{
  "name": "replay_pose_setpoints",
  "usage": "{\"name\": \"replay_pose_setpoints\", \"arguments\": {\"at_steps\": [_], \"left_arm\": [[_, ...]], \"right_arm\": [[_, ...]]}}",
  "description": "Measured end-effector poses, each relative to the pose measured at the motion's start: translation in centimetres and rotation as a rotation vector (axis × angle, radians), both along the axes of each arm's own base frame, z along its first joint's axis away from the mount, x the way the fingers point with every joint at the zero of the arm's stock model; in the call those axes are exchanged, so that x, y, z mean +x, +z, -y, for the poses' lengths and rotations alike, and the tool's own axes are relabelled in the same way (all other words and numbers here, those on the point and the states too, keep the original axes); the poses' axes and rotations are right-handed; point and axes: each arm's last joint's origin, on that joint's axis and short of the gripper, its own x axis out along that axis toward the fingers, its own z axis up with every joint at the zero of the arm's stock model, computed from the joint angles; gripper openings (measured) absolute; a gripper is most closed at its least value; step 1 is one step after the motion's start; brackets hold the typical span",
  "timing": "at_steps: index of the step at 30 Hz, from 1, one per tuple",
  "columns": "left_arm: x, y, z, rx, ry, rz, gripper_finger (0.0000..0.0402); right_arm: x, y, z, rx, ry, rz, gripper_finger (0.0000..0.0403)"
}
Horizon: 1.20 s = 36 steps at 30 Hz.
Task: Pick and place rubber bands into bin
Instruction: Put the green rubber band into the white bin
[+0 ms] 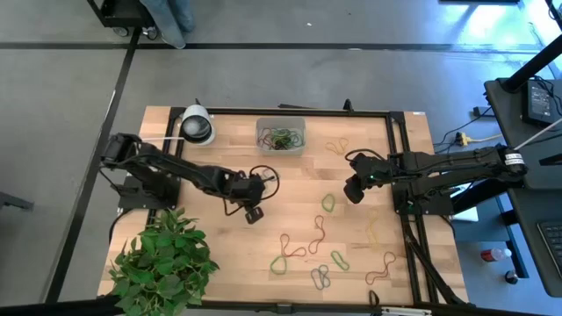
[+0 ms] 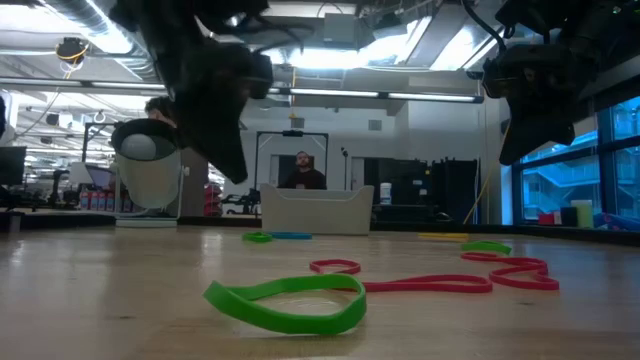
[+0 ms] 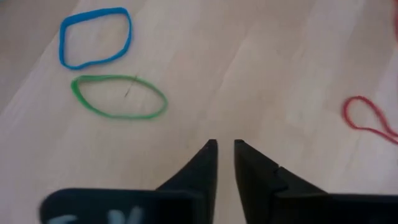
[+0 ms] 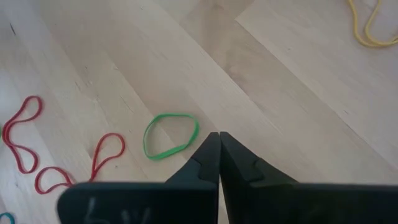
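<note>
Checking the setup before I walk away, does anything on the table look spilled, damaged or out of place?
Nothing looks damaged or spilled. Loose rubber bands lie scattered over the table's near half, as the job expects, and some already sit in the bin. A white lamp-like device and a potted plant sit off to the side.

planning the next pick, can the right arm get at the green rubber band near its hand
Probably yes. The right hand hangs shut and empty above and to one side of the green rubber band, which lies flat on bare table with nothing over it. The red rubber bands lie apart.
</note>
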Motion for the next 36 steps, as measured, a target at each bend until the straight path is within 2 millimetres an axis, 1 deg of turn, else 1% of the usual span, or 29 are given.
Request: {"name": "replay_pose_setpoints", "arguments": {"at_steps": [4,7,10,14,20,23,25,26,29,30,33,36], "left_arm": [[0.6,-0.5,-0.9,0.033,0.048,-0.002,0.0092],[0.7,-0.8,-1.8,0.087,0.162,-0.001,0.0121],[0.9,-1.4,-2.7,0.141,0.264,-0.004,0.0140],[1.3,-2.9,-3.3,0.147,0.305,-0.049,0.0151],[1.8,-6.0,-3.7,0.129,0.404,-0.125,0.0151],[1.9,-6.8,-3.6,0.106,0.452,-0.139,0.0140],[1.9,-7.2,-3.6,0.087,0.489,-0.153,0.0118],[1.8,-7.3,-3.7,0.079,0.510,-0.154,0.0100],[1.7,-7.1,-3.6,0.056,0.560,-0.141,0.0026],[1.7,-7.0,-3.6,0.048,0.571,-0.130,0.0015],[1.6,-6.0,-3.6,0.015,0.568,-0.105,0.0003],[1.3,-4.6,-3.2,-0.064,0.538,-0.087,0.0003]], "right_arm": [[0.0,0.0,0.0,-0.001,0.001,0.000,0.0007],[0.0,0.0,0.0,-0.011,0.017,-0.002,0.0007],[0.0,0.0,0.0,-0.019,0.029,-0.005,0.0007],[0.0,0.0,0.0,-0.036,0.054,-0.009,0.0007],[0.0,0.0,0.0,-0.057,0.087,-0.015,0.0007],[0.0,0.0,0.0,-0.071,0.107,-0.018,0.0007],[0.0,0.0,0.0,-0.079,0.119,-0.021,0.0007],[0.0,0.0,0.0,-0.082,0.124,-0.021,0.0007],[0.0,0.0,0.0,-0.088,0.134,-0.023,0.0007],[0.0,0.0,0.0,-0.094,0.143,-0.025,0.0007],[0.0,0.0,0.0,-0.100,0.152,-0.026,0.0007],[0.0,0.0,0.0,-0.103,0.155,-0.026,0.0007]]}}
